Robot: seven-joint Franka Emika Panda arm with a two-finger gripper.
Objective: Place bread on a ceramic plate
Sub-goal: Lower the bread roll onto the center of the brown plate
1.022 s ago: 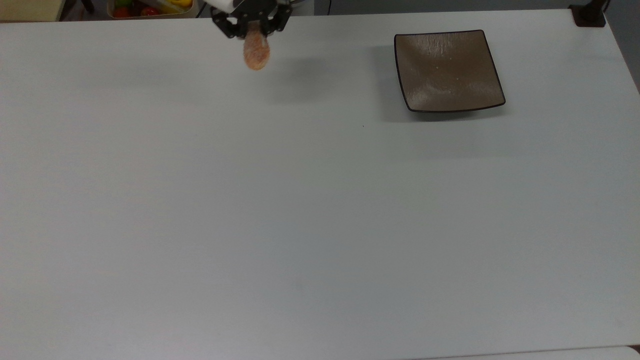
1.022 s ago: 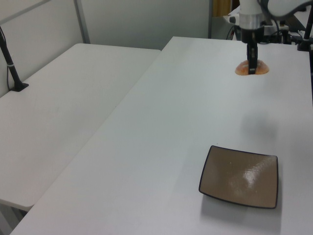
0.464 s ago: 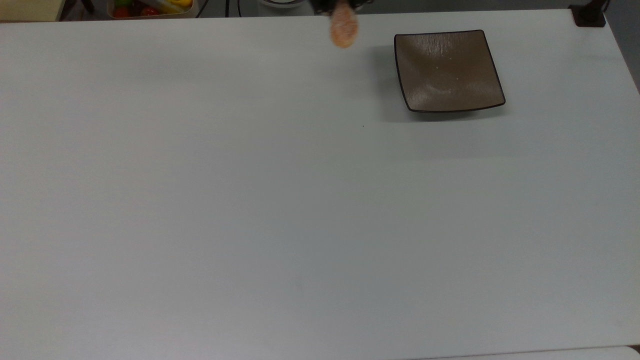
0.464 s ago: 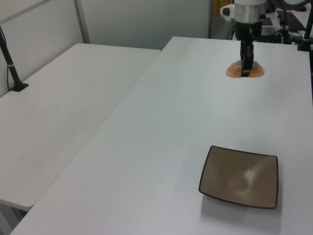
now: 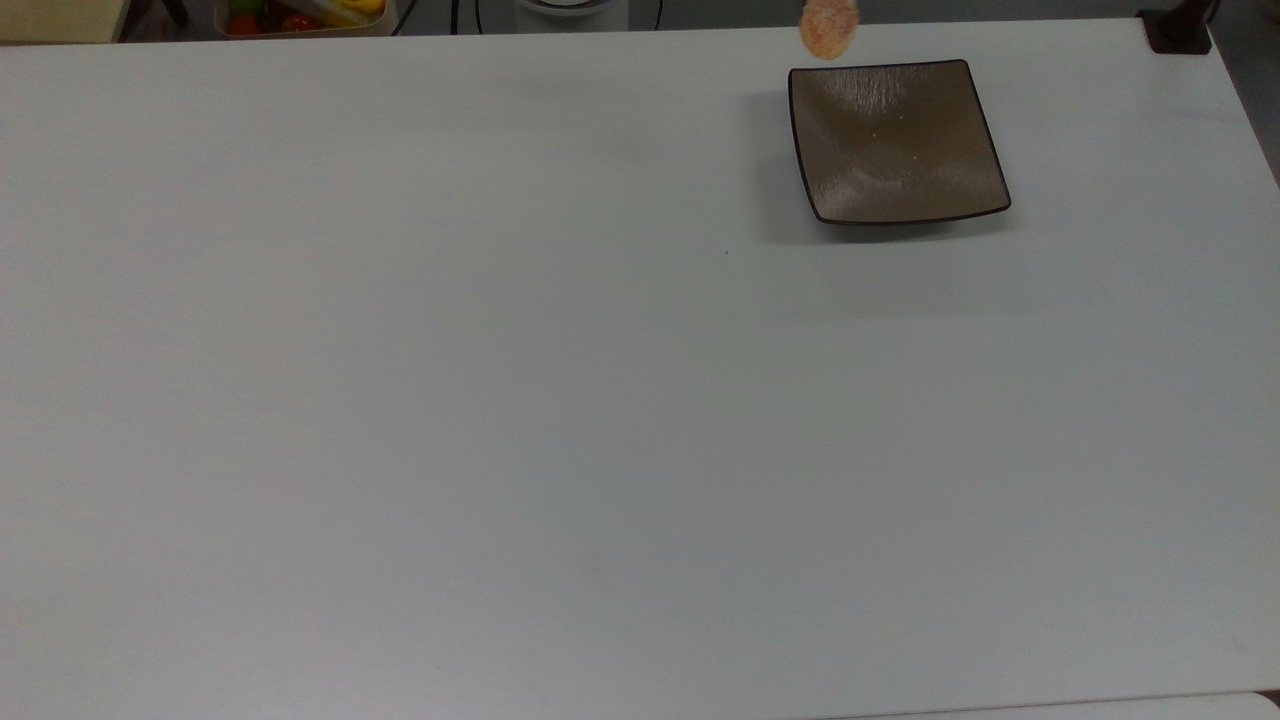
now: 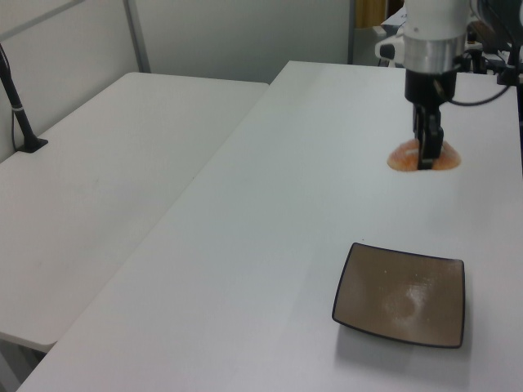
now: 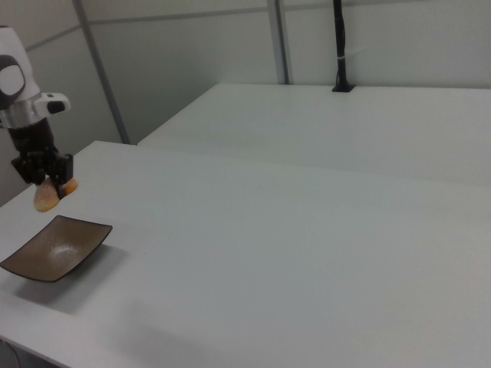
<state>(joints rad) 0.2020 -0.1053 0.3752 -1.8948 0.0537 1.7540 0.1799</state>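
The bread [image 5: 829, 29] is an orange-brown bun with white specks, held in the air by my gripper [image 6: 426, 155], which is shut on it. In the left view the bread [image 6: 404, 155] hangs beyond the far edge of the ceramic plate [image 6: 400, 294]. In the right view the gripper [image 7: 47, 180] holds the bread [image 7: 44, 199] just above the plate's [image 7: 54, 247] far left corner. The square brown ceramic plate [image 5: 895, 140] lies bare on the white table, at the top view's upper right.
A bin of coloured items [image 5: 300, 15] stands past the table's far edge at the top view's upper left. A black post base [image 5: 1178, 30] sits at the top view's upper right corner. A second white table [image 6: 106, 163] adjoins on the left view's left.
The gripper has carried the bread steadily toward the top view's right, from mid-table edge to just beside the plate's upper left corner. The plate has not moved.
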